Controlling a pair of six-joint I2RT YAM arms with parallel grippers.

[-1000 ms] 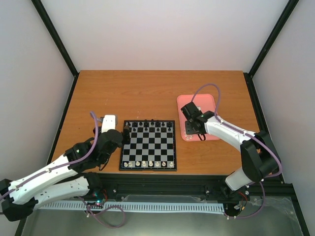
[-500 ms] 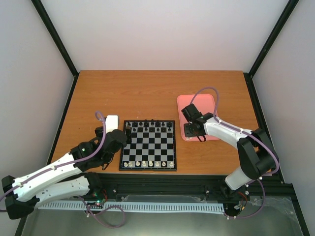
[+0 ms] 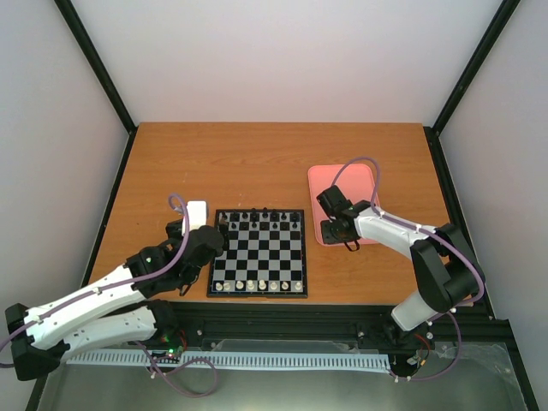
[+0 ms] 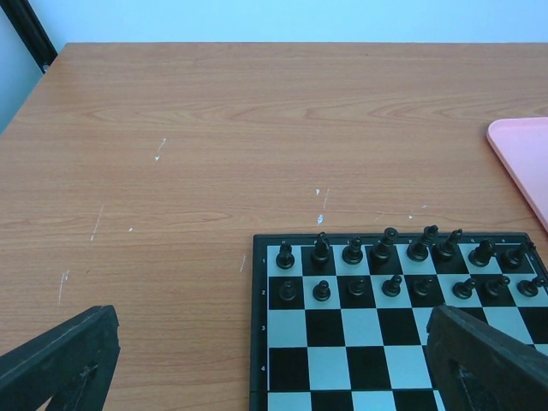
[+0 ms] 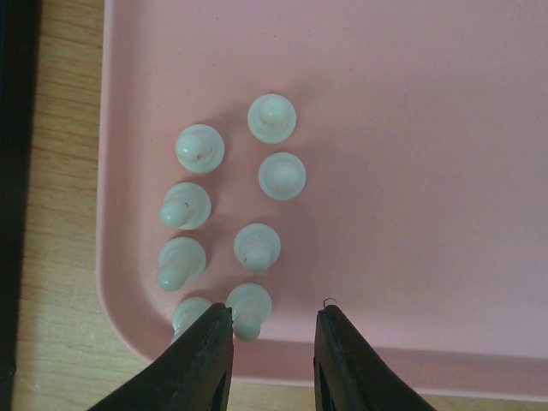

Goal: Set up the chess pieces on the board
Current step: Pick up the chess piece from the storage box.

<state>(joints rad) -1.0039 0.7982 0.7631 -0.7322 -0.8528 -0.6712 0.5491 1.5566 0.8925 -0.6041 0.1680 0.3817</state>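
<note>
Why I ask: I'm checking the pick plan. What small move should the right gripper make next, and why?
Probably close the right gripper on the white pawn nearest the pink tray's rim. Its jaws stand open with that pawn between them, close to one finger, and the chessboard shows white pieces only in its near row, so pawns are wanted there.

Wooden table (image 3: 257, 163), brown grain with small white flecks in the left wrist view (image 4: 214, 128). Pink tray (image 3: 321, 175) flat on the table's right half, rounded corners, raised rim; its corner shows at the right edge of the left wrist view (image 4: 522, 145). Black chess figures (image 4: 392, 285) stand upright in two rows, left of the tray. White walls, black frame posts (image 3: 96, 64).
</note>
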